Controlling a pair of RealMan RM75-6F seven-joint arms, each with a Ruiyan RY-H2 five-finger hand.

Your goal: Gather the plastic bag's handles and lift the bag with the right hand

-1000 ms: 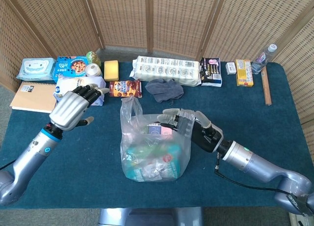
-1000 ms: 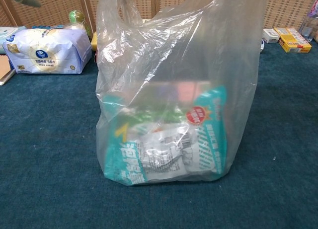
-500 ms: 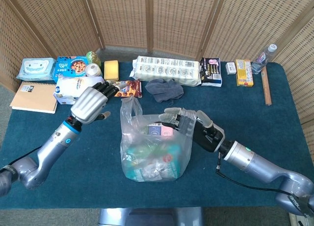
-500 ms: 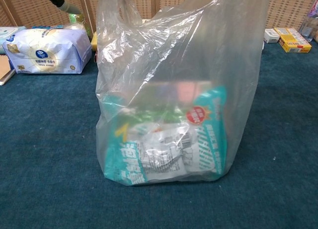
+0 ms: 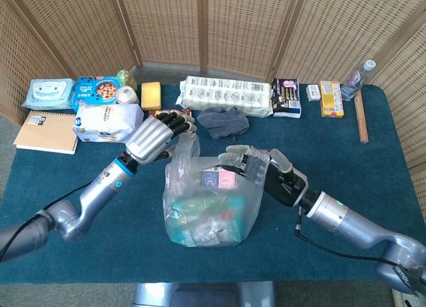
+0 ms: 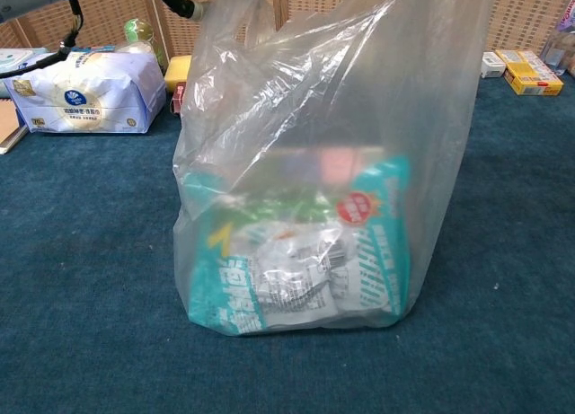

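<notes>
Clear, thin plastic is what you are working with: the plastic bag (image 5: 210, 204) stands upright in the middle of the blue tabletop (image 5: 100, 247), full of packets, and none of it is off the surface yet.

Your left hand (image 5: 154, 138) is at the bag's left handle (image 5: 188, 142), fingers curled in by the plastic; whether they actually pinch it you cannot tell from either view. Your right hand (image 5: 261, 172) sits against the bag's right upper edge with its fingers spread and lying along the rim, the bag's right handle looped over them.

By my reading you are at the gathering step, and early in it. The handles are not yet brought together, the right hand holds up only the right one, and the lift is all still to come.

On writing: the teal packet (image 6: 377, 252) inside the bag carries Chinese characters and a round red badge, and the white packet (image 6: 301, 270) beside it shows a barcode, but nothing reads clearly through the film. The labels on the goods along the back of the tabletop are too small to make out.
</notes>
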